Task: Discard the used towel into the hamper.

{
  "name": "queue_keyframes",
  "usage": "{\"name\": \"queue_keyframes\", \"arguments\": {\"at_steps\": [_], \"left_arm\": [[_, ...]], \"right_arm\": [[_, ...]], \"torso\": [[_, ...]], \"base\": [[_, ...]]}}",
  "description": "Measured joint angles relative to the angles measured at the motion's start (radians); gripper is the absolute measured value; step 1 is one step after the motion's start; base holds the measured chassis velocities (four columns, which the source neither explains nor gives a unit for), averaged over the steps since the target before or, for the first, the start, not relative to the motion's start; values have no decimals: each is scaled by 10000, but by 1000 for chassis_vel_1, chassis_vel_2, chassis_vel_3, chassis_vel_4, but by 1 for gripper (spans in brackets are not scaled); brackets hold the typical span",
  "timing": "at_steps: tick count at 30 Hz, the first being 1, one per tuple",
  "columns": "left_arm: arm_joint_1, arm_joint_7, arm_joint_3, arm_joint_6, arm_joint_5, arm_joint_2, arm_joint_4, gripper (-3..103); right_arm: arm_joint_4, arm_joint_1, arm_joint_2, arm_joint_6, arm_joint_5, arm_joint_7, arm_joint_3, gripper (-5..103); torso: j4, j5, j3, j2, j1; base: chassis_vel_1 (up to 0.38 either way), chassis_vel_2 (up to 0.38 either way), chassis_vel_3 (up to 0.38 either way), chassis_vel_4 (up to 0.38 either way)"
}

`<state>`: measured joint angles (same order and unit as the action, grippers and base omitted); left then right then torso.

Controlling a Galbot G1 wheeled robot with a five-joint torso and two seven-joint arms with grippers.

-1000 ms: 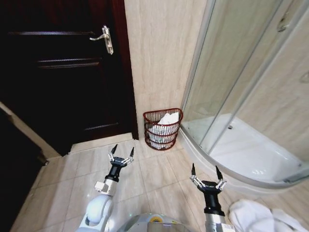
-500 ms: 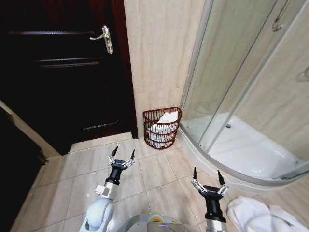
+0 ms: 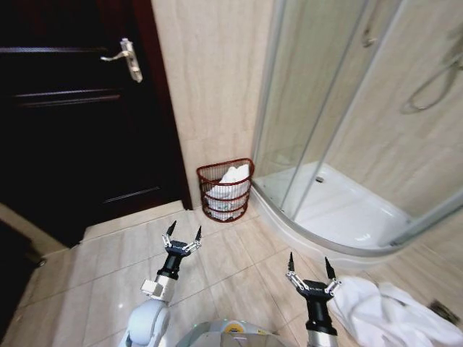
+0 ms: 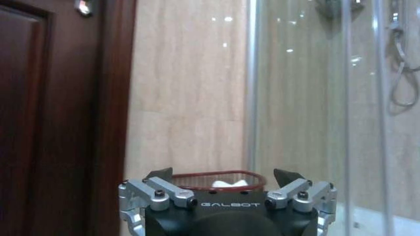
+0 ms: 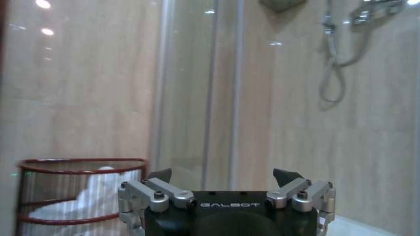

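Lying beside right end effector (image 3: pixel 307 266) in head view, white towel (image 3: pixel 383 314), both end effectors spread wide, left end effector (image 3: pixel 182 233) facing hamper (image 3: pixel 225 189)

The reddish-brown slatted hamper (image 3: pixel 226 190) stands upright on the floor against the wall, white cloth inside. The white towel (image 3: pixel 387 318) lies crumpled on the floor, well apart from it.

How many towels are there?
2 that I can see: one inside the hamper, its white towel poking up; one towel on the floor by the right gripper. More may be hidden underneath.
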<state>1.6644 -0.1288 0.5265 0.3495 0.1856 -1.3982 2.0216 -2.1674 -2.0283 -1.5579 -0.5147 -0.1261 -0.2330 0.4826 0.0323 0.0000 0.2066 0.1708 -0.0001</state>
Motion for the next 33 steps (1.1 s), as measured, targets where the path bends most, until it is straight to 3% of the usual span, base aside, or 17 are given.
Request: {"name": "queue_keyframes", "arguments": {"at_steps": [20, 33], "left_arm": [[-113, -66, -169, 17, 87, -35, -288, 100], [-181, -169, -190, 104, 100, -72, -418, 100]], "right_arm": [[-14, -244, -202, 268, -143, -270, -75, 100], [23, -176, -87, 376, -143, -226, -75, 100]], "torso": [[-3, 0, 4, 5, 0], [0, 1, 5, 6, 0]], "base": [[-122, -115, -113, -118], [-103, -107, 85, 99]]}}
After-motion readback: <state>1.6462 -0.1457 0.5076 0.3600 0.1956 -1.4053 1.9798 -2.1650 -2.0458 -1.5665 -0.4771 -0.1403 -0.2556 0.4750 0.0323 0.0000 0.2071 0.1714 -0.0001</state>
